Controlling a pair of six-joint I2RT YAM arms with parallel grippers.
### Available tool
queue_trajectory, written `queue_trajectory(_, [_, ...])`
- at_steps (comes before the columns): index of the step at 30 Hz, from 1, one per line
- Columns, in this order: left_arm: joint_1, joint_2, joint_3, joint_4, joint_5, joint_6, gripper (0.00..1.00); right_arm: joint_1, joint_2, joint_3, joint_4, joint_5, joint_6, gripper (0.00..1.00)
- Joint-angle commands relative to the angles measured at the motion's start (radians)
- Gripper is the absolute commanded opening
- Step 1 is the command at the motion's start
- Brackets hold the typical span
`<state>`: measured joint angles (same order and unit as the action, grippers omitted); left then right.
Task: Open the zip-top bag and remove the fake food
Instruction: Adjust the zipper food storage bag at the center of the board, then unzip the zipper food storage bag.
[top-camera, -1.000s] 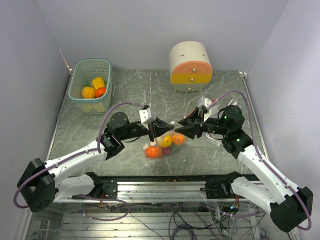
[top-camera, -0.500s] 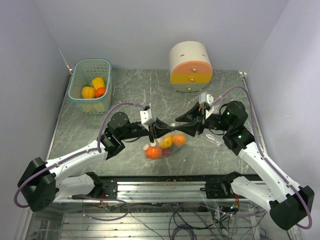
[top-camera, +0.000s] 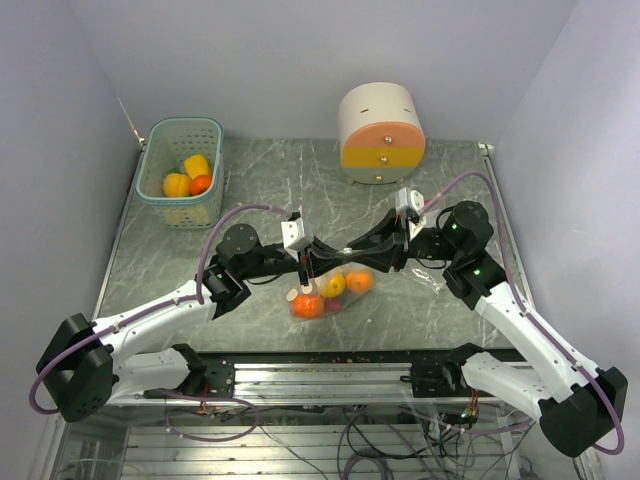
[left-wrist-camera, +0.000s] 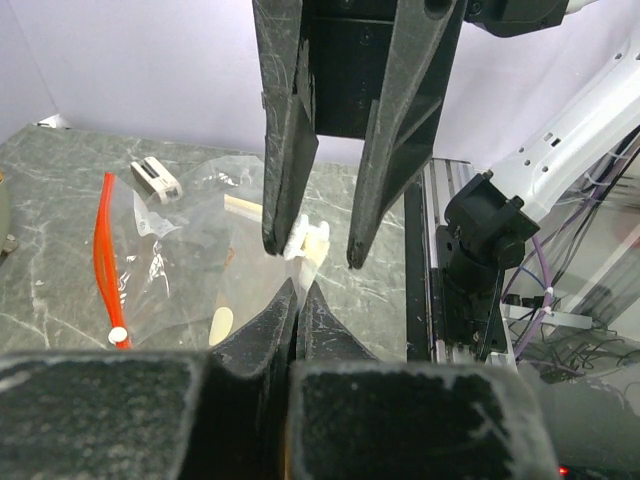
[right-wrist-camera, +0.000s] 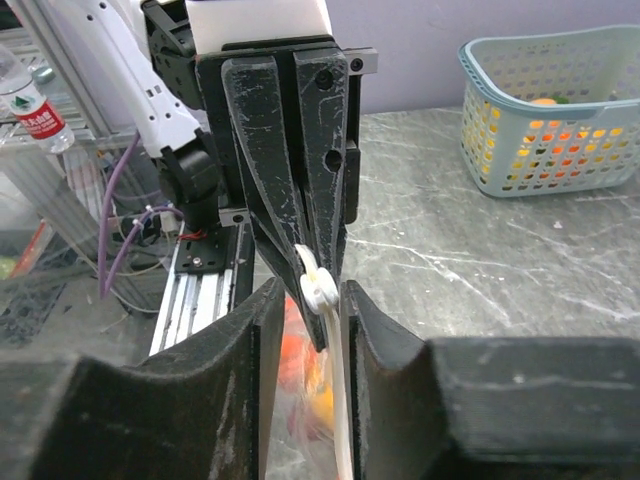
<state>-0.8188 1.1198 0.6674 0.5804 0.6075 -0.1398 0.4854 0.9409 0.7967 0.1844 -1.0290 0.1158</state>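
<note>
The small glossy plastic fake food (top-camera: 333, 284), orange, yellow and red pieces, sits inside the clear zip-top bag (top-camera: 342, 302) near the front middle of the grey marbled table (top-camera: 260, 180). From the right wrist you look down on it (right-wrist-camera: 300, 362) through the film, just below both sets of fingers, with none of them touching it.

The left gripper (top-camera: 303, 265) comes in from the left with its jaws pressed tight together on the bag's upper edge. A small white tab (right-wrist-camera: 320, 288) pokes out at their tips. The right gripper (top-camera: 350, 257) meets it head-on from the right. Its two fingers stand apart, one on each side of that same edge and tab, with a gap showing on both sides, so they straddle it rather than pinch it. The red zip strip (left-wrist-camera: 105, 250) belongs to another clear bag, lying on the table to the right.

At the back left, well apart, a pale green plastic basket (top-camera: 180, 135) holds more yellow and orange pieces. A cream-and-orange round container (top-camera: 381, 122) stands at the back right
</note>
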Motion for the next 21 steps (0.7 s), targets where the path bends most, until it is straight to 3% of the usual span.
queue_trajectory(1, [0.006, 0.003, 0.017, 0.039, 0.020, -0.003, 0.07, 0.029, 0.011, 0.026, 0.032, -0.017, 0.005, 0.26])
queue_trajectory(9, [0.007, -0.013, 0.017, 0.019, -0.011, 0.004, 0.07, 0.032, 0.000, 0.012, 0.032, 0.016, 0.005, 0.01])
queue_trajectory(21, [0.007, -0.124, -0.006, 0.009, -0.081, -0.027, 0.07, 0.031, -0.011, -0.027, -0.042, 0.153, -0.042, 0.00])
